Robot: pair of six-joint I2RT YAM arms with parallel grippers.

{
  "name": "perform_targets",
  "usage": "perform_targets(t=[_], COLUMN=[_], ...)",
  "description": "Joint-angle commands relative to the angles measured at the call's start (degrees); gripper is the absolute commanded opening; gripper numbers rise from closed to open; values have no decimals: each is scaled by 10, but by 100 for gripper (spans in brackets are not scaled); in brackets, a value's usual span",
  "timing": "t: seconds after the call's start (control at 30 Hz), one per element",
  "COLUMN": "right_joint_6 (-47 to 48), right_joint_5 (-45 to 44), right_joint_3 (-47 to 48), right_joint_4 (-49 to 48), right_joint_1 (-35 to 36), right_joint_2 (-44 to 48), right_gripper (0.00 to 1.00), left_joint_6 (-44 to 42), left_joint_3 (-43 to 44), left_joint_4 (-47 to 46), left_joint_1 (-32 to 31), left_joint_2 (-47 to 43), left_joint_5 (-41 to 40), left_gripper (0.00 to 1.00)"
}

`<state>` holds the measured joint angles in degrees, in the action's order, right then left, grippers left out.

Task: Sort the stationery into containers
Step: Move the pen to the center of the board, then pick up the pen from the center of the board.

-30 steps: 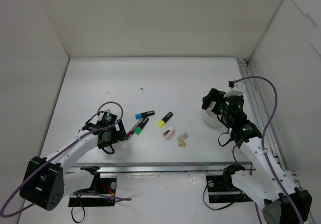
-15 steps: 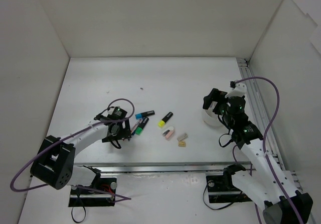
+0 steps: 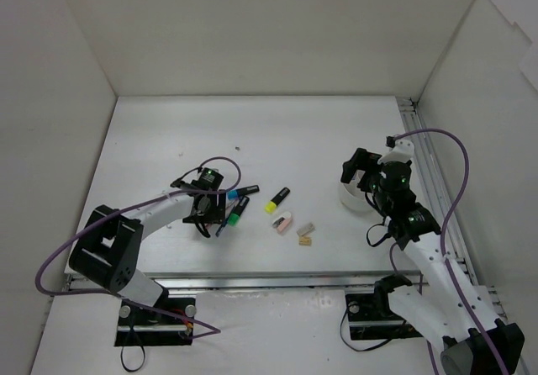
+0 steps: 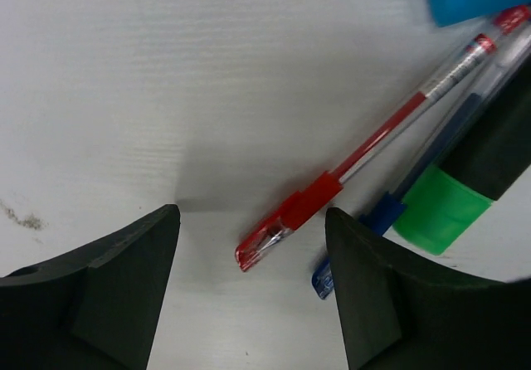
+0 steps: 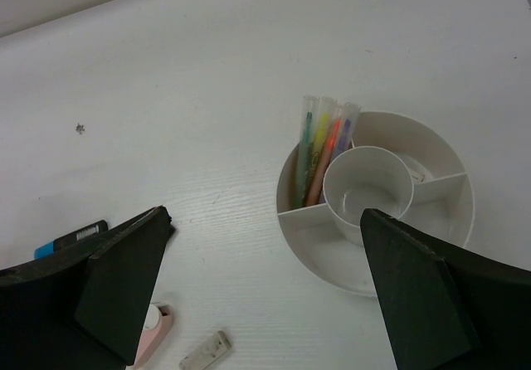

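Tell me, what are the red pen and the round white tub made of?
The red pen looks like clear, shiny plastic: the red ink tube shows through its barrel. The round tub seems to be smooth white plastic with thin moulded walls, though I can't be sure.

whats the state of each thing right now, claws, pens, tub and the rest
left claw, open, astride the red pen's tip
right claw, open, holding nothing
red pen, flat on the table, not gripped
blue pen, flat beside the red pen
green highlighter, lying against the blue pen
tub, upright, coloured markers in one compartment
cup, upright in the tub's middle, empty
pink stapler, loose on the table
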<state>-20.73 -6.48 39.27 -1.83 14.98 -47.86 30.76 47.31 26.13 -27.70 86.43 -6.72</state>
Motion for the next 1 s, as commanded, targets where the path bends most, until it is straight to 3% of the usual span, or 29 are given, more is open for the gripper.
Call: perform_targets(t=[0.0,0.17,0.43,0.67,0.83,0.97], right_joint_6=[12,15,17,24,39,55], right_joint_5=[-17,-27,-29,4,46,136], right_joint_3=[7,7,9,11,14,10], right_joint_4=[-17,-13,-6,-7,-10,-27], right_joint_1=[-2,-1,-4,-3,-3,-2], right_joint_2=[11,21,29,31,27,21], right_gripper=[98,98,98,98,98,98], left_joint_6=[-78,-112,-99,-84,-73,-32], left_joint_3=[28,28,50,42,36,38], left_joint_4=[-21,-53,-35,-15,1,10], left_joint_1=[-12,-12,5,5,5,5], left_joint_2=[9,33,95,26,-44,-121], left_joint_5=[27,119,133,109,114,115], left_gripper=[66,58,9,0,0,0])
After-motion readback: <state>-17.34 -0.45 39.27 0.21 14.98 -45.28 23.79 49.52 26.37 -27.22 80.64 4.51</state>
